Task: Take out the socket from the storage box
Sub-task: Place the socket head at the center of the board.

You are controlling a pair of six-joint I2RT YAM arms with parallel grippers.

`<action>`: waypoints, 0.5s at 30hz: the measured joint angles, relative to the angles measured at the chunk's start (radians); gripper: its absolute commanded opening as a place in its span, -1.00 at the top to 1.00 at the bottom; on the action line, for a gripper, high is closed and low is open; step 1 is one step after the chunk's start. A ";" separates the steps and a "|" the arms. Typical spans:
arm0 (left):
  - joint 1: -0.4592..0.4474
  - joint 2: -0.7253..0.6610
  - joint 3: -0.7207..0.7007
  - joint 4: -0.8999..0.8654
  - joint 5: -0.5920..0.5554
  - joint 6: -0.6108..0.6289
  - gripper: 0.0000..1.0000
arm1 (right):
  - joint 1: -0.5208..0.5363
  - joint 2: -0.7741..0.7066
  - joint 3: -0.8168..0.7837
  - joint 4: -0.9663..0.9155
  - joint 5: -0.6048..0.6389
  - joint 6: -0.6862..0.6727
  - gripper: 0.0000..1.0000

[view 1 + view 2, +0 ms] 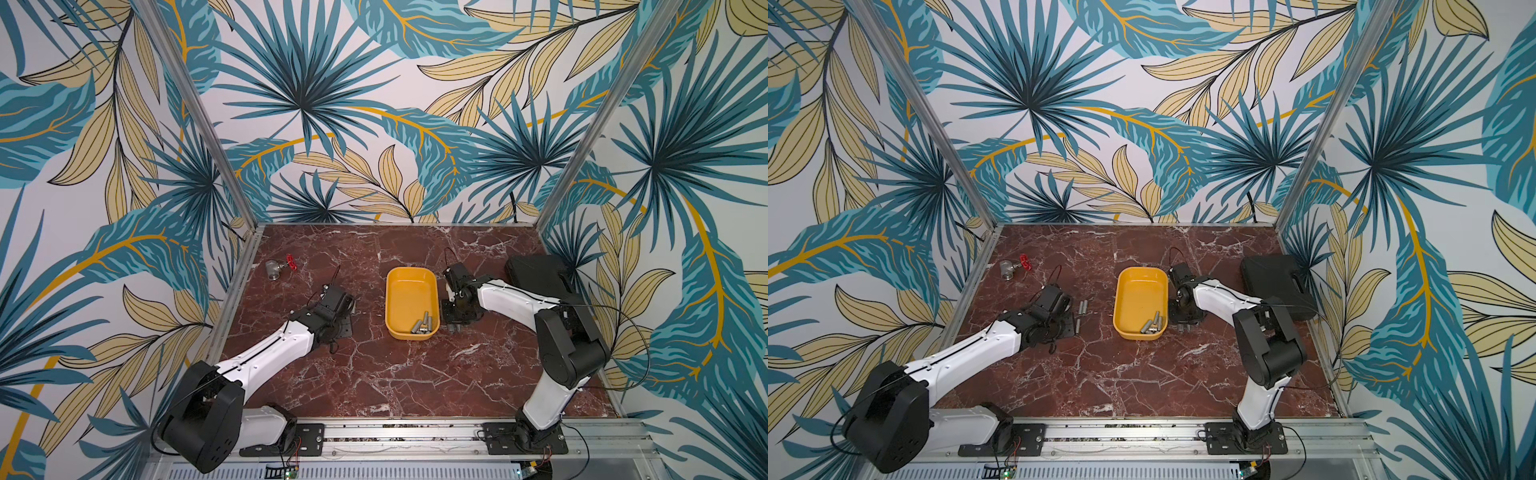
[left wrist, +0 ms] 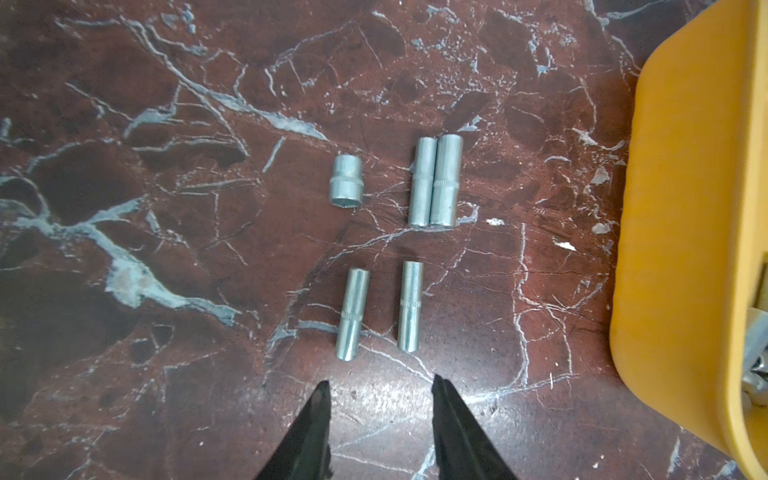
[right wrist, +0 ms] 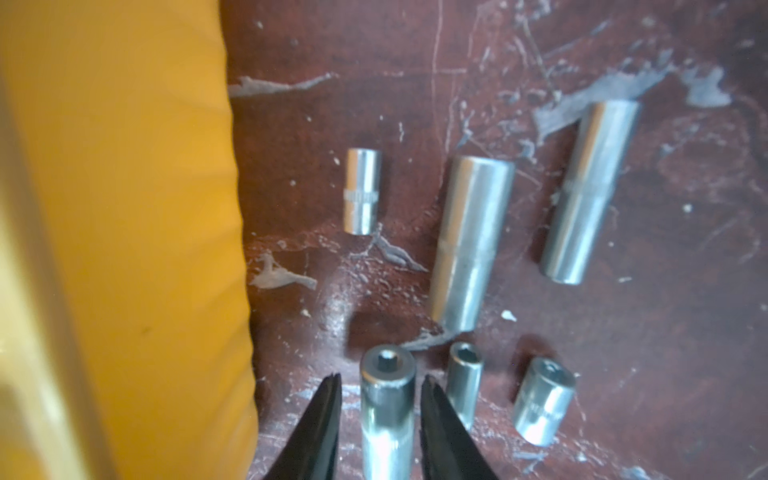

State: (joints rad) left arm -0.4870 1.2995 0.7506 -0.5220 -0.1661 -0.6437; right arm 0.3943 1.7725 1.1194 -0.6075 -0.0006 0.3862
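Storage box: the yellow storage box (image 1: 409, 291) sits on the red marble bench (image 1: 374, 374) between the two arms, with its long side running away from the robot.
In the box: a small heap of sockets (image 1: 424, 326) lies at the near end, seen in both top views.
Right gripper: the right gripper (image 3: 381, 379) is low over the bench, just beside the box's right wall. Its jaws are parted a little wider than the nearest socket (image 3: 388, 415), which sits between them with a thin gap on each side, so it is not clamped. The socket's square drive hole faces the wrist camera.
Right group: five loose sockets (image 3: 471, 245) lie on the bench around it, two long and three short, none touching. The thinnest is just beside one finger.
Left gripper: the left gripper (image 2: 380, 384) hangs over the bench on the box's left side, its jaws well apart with nothing between them.
Left group: a row of sockets (image 2: 436, 183) lies ahead of it. Two long ones touch side by side, a stubby one lies apart from them, and two slim ones lie nearer the fingers, apart from each other.
Elsewhere: a metal valve (image 1: 279, 268) with a red handle is at the far left. A black case (image 1: 536, 272) is at the far right, partly behind the right arm.
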 measured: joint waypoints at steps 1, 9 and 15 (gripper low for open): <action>0.000 0.000 0.000 0.000 0.005 0.000 0.13 | 0.000 -0.003 0.001 0.000 0.000 0.000 0.31; -0.034 0.013 0.026 -0.004 0.025 0.008 0.09 | 0.000 -0.091 0.023 -0.035 0.001 0.000 0.30; -0.119 0.138 0.190 -0.003 0.033 0.029 0.07 | -0.006 -0.167 0.031 -0.038 -0.002 0.002 0.30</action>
State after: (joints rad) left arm -0.6060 1.4372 0.9405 -0.5247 -0.1333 -0.6147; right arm 0.3882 1.6054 1.1503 -0.6453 -0.0025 0.3885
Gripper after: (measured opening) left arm 0.461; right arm 0.348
